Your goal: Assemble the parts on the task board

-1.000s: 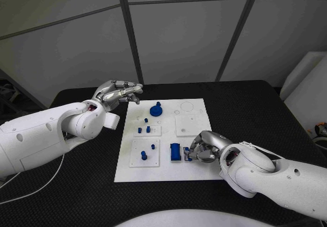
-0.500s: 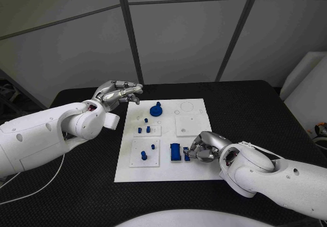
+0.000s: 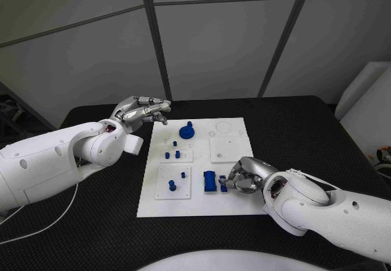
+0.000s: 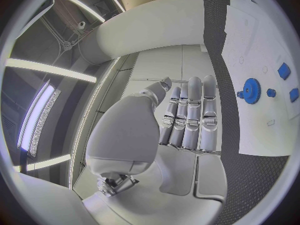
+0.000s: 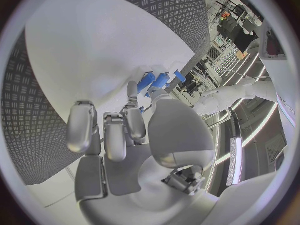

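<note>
Blue and small, the part (image 3: 222, 183) sits low-centre on the task board (image 3: 195, 206), pinched by the right hand (image 3: 243, 176) beside a larger block (image 3: 210, 181), which a skewed push could jam or nudge, while the left hand (image 3: 143, 110) hovers curled, holding nothing, upper left.

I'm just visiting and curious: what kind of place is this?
Probably a robotics test lab: a black table walled by grey partition panels, with a white task board of blue parts between two robot hands.

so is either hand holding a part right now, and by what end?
Right hand pinches the small blue part at its right side, on the task board. Left hand holds nothing.
</note>
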### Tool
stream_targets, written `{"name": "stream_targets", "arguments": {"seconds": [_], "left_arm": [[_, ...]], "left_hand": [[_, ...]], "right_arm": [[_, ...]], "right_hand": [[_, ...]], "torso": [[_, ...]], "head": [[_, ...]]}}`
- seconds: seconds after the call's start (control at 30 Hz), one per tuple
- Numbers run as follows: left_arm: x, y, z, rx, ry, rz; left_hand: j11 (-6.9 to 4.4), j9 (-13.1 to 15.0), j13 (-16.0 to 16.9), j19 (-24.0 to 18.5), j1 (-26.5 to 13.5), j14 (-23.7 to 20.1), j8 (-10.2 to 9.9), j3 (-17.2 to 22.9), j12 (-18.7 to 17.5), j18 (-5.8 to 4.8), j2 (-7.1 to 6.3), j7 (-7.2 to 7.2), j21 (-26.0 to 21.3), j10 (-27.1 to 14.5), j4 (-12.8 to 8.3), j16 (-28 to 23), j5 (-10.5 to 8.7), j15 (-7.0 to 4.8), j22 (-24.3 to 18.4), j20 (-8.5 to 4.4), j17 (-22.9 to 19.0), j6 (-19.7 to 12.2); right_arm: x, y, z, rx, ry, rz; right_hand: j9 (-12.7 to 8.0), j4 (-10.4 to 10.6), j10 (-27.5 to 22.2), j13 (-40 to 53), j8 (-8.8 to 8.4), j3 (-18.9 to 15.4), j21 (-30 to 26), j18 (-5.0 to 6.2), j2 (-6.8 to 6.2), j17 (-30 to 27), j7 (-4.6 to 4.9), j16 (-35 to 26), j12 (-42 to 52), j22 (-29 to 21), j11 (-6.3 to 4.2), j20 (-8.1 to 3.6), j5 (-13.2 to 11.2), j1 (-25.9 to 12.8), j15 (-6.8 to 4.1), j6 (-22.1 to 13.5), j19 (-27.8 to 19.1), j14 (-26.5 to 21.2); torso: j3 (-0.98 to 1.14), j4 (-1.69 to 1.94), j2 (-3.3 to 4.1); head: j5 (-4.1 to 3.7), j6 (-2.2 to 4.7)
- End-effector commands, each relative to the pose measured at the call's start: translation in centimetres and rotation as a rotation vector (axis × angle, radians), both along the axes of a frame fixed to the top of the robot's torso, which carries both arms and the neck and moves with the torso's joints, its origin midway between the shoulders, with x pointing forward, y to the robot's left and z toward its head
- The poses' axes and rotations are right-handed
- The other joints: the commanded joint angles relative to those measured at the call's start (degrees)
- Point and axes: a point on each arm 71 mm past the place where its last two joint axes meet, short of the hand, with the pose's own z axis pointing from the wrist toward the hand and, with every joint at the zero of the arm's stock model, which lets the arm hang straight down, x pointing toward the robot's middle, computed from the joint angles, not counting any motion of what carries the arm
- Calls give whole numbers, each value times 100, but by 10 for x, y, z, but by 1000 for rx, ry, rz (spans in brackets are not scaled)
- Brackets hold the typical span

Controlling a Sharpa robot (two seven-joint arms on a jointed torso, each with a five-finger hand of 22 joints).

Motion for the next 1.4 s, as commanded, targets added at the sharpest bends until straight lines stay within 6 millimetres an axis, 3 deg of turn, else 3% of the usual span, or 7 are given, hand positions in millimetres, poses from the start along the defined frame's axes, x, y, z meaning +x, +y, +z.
{"name": "stream_targets", "arguments": {"seconds": [0.03, 0.2, 0.3, 0.43, 1.03, 1.4], "left_arm": [[0, -1, 1, -6, -1, -12], [0, -1, 1, -6, -1, -12], [0, -1, 1, -6, -2, -12], [0, -1, 1, -6, -2, -13], [0, -1, 1, -6, -2, -12], [0, -2, 1, -7, -1, -14]], "left_hand": [[2, -2, -10, 20, -14, -29, -22, -43, 12, -13, 33, -13, -36, -27, -1, -15, 12, 0, -9, 4, -8, -32], [4, -3, -10, 22, -18, -31, -23, -48, 13, -14, 36, -11, -41, -33, 4, -15, 12, 2, -14, 6, -10, -35], [4, -3, -11, 22, -19, -31, -23, -49, 13, -14, 36, -11, -42, -35, 5, -15, 12, 2, -15, 6, -10, -36], [4, -3, -11, 22, -19, -31, -23, -49, 13, -14, 36, -11, -42, -35, 5, -15, 12, 2, -15, 6, -10, -36], [4, -3, -11, 22, -19, -31, -23, -49, 13, -14, 36, -11, -42, -35, 5, -15, 12, 2, -15, 6, -10, -36], [4, -3, -11, 22, -19, -31, -23, -49, 13, -14, 36, -11, -42, -35, 5, -15, 12, 2, -15, 6, -10, -36]], "right_arm": [[-1, 0, 2, 7, -6, 16], [-1, -4, 2, 5, -16, 22], [0, -5, 2, 0, -19, 33], [0, -4, 1, -9, -23, 44], [4, -3, -1, -32, -31, 43], [9, -3, -1, -7, -62, 33]], "right_hand": [[16, -77, 27, 334, 31, -9, -1, -36, -8, 1322, -5, 11, 37, 58, -10, -17, -167, 233, -49, -33, 30, 565], [45, -334, 5, 322, 62, 6, -14, -35, -22, 1327, -8, 13, 1, 52, -17, -29, -894, 764, -57, -68, 22, 565], [58, -519, 0, 329, 81, 38, -24, -33, -6, 1338, -8, 19, -2, 49, -17, -30, -1583, 1111, -57, -81, 16, 568], [59, -650, 7, 349, 94, 42, -29, -33, -14, 1348, -8, 25, 16, 48, -16, -26, -1904, 1330, -52, -76, 13, 570], [65, -654, 41, 401, 118, 17, -21, -36, 5, 1365, -12, 35, 86, 61, -17, -23, -1947, 1344, -51, -43, 21, 574], [78, -616, 125, 509, 165, 6, 12, -45, 111, 1405, -50, 59, 238, 105, -45, -33, -1985, 1336, -70, 20, 53, 583]], "torso": [[1, -1, -5], [0, 0, -8], [0, 0, -11], [1, 5, -2], [5, 3, 3], [3, -3, 0]], "head": [[-2, 8], [-7, 9], [-7, 19], [-14, 26], [-13, 11], [-20, 17]]}}
